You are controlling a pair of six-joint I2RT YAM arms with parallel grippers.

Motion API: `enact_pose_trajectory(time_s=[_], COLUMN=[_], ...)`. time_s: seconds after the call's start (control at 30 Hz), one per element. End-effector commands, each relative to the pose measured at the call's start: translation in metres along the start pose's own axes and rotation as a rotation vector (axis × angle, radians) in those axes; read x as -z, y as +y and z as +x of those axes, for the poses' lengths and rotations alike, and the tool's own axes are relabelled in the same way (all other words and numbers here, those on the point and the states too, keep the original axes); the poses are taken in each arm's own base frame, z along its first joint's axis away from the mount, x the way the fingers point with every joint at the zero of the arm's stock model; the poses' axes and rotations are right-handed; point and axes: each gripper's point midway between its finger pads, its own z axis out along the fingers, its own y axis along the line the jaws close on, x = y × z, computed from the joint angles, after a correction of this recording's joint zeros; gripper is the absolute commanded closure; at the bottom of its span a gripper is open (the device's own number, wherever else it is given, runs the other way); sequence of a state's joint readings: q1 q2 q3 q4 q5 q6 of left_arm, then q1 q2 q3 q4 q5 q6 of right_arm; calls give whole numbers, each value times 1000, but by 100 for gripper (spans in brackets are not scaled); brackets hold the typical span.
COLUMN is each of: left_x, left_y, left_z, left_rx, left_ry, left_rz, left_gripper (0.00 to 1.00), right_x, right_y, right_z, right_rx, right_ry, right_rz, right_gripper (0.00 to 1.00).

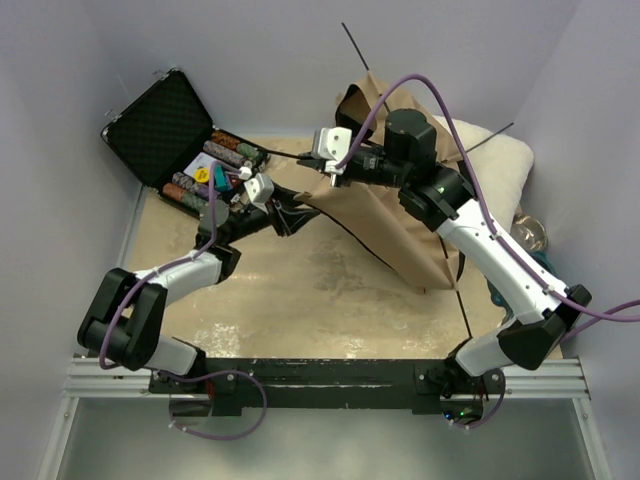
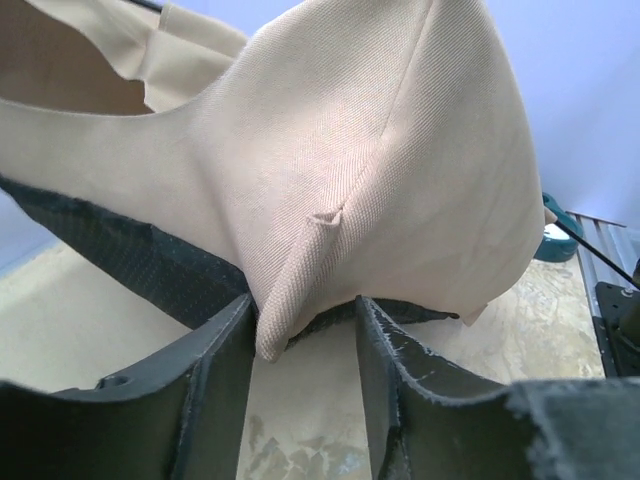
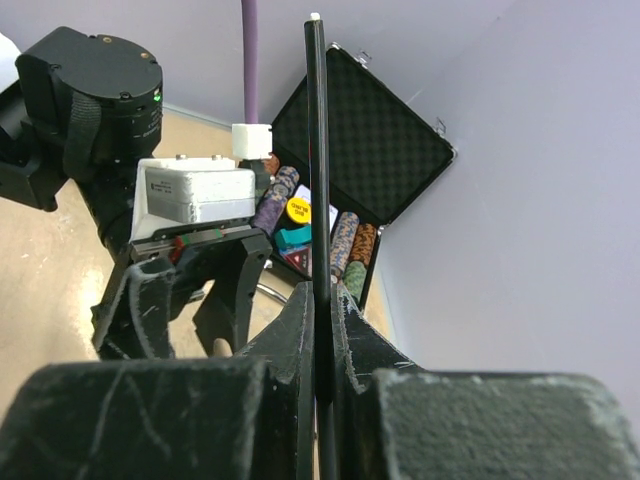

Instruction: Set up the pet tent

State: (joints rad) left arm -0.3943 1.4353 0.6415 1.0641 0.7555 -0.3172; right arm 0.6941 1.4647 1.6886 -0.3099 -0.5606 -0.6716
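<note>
Right gripper (image 3: 322,300): jaws clenched on a thin black pole (image 3: 317,150) of the pet tent (image 1: 390,215). The right wrist view shows the pole running straight up out of the pinch; the top view clearly shows it too.

Left gripper (image 2: 305,325): jaws apart, with a tan corner fold of the tent hanging between them. It touches one finger (image 2: 225,350) and is clear of the other, so it isn't clamped. Only the left wrist view shows that, plus the tent's black underside.

Top view: tent bunched upright, right of centre on the worktop (image 1: 300,290), just in front of the white cushion (image 1: 505,160). Open black foam-lined case (image 1: 160,125) with poker chips (image 1: 215,165) sits far left.
</note>
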Motion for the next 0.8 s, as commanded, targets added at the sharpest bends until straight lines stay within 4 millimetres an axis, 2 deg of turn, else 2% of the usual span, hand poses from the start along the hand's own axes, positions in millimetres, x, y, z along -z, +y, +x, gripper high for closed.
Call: enact_pose_trajectory(time_s=[0.0,0.17,0.23,0.27,0.33,0.37,0.47,0.53,0.6,0.67,0.77], left_x=[-14,-19,-21,-21,-20,-19,-6,7,17,26,33], left_y=[-14,-24,-27,-28,-31,-31,-36,-30,-13,-7,-12], left_z=[-49,-57,-56,-54,-53,-53,-64,-69,-64,-64,-63], left_rx=[-86,-71,-75,-73,-74,-72,-78,-48,-19,-47,-58], left_ry=[-129,-150,-146,-141,-137,-136,-138,-128,-68,-32,22], left_rz=[67,94,111,115,129,130,133,83,-23,-67,-57], left_gripper=[57,58,63,68,87,92,100,100,100,100,100], right_x=[15,18,18,18,20,22,31,42,53,63,75], right_y=[-15,-17,-19,-19,-23,-25,-35,-38,-34,-32,-35], right_z=[-15,-13,-13,-14,-14,-11,7,23,45,59,72], right_rx=[6,8,8,8,11,14,76,146,190,226,263], right_ry=[-26,-22,-24,-26,-23,-9,88,176,271,339,411], right_rz=[70,71,73,74,93,105,160,187,197,207,251], right_gripper=[100,100,100,100,100,100,100,100,100,100,100])
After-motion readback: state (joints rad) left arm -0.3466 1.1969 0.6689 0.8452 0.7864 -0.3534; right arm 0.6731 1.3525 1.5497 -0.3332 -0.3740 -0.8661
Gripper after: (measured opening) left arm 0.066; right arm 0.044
